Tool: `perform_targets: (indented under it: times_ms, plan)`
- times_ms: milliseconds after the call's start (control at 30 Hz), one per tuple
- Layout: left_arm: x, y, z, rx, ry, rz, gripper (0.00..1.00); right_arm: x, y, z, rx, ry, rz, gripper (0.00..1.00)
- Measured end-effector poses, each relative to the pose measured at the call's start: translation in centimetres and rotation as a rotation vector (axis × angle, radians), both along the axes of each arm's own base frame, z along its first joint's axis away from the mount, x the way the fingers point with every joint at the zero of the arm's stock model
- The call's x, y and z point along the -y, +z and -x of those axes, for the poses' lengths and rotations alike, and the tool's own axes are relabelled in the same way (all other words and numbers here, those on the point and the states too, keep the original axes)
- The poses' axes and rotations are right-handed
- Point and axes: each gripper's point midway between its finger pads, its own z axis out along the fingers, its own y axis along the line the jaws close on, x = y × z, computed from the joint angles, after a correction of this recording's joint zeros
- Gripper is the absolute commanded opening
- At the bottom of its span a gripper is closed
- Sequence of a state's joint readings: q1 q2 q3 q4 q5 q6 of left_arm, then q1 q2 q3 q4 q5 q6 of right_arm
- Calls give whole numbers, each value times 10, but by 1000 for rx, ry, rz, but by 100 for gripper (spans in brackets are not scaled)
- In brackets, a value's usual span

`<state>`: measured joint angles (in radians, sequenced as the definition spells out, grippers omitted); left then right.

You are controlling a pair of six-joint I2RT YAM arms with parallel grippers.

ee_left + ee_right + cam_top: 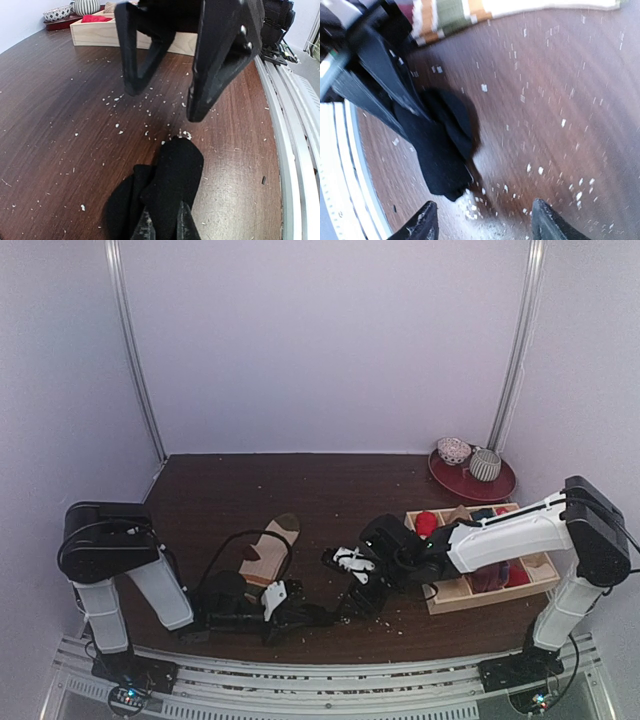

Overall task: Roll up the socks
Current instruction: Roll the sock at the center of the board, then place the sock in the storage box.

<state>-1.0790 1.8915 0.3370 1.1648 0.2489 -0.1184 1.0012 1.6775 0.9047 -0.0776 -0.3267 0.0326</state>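
- Our left gripper (164,229) is pinched shut on one end of the black sock (172,175), which lies crumpled on the table (60,125) near its front edge.
- The sock's long axis runs from that grip toward the right gripper (485,225), which is spread wide and empty (just past the free end, we judge).
- The tan sock (268,545) lies flat farther back, apart.

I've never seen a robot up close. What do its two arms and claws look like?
Each arm has white links between bulky black joint blocks: see the left arm and right arm. The right gripper is black with two tapered, wedge-shaped fingers; the left gripper is black too, with a white piece behind it. A thin black cable loops beside the left arm.
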Motion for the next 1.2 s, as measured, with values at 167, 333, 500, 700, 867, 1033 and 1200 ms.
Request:
perform_targets:
  times_ms: [167,333,500,700,867,1033,1200]
  plan:
    - [0,0,0,-3,-3,0,0,-14,5,5,-17,59,-72,66]
    - [1,0,0,-8,-10,1,0,-19,-18,12,-68,99,-58,67]
    - [2,0,0,-10,-14,2,0,-28,-22,15,-87,137,-93,66]
    - [2,0,-1,-13,-18,3,0,-35,-21,20,-98,167,-118,57]
    - [3,-1,-1,-16,-22,6,0,-46,-23,28,-107,204,-143,44]
    - [3,-1,-1,-19,-27,7,0,-52,-26,27,-105,207,-154,22]
    - [3,-1,-2,-21,-27,8,0,-51,-28,25,-111,189,-143,7]
